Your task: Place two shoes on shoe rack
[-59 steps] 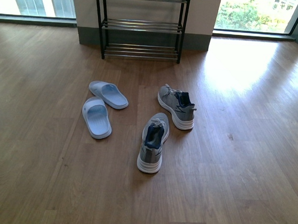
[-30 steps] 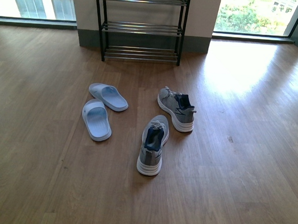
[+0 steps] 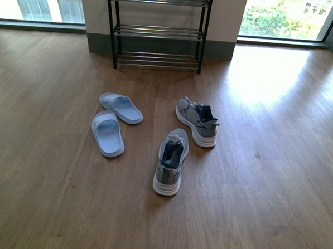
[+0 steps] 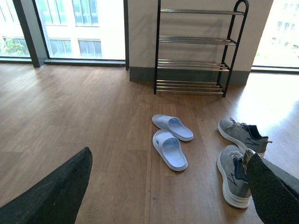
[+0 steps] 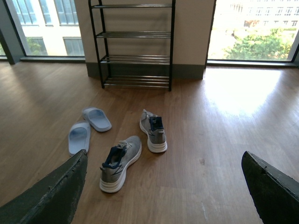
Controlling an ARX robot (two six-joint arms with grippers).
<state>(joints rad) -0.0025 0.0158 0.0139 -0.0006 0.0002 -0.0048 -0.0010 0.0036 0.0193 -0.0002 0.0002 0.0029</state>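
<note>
On floor (image 3: 275,180) before shoe rack (image 3: 158,30), sneakers (image 3: 169,161), slides (image 3: 107,132) — left fingers (image 4: 56,191) apart, right fingers (image 5: 46,196) apart.

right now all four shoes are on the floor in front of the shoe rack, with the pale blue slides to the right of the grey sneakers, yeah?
Not quite: in the front view the pale blue slides lie left of the grey sneakers, not right. All four are on the floor in front of the shoe rack.
</note>
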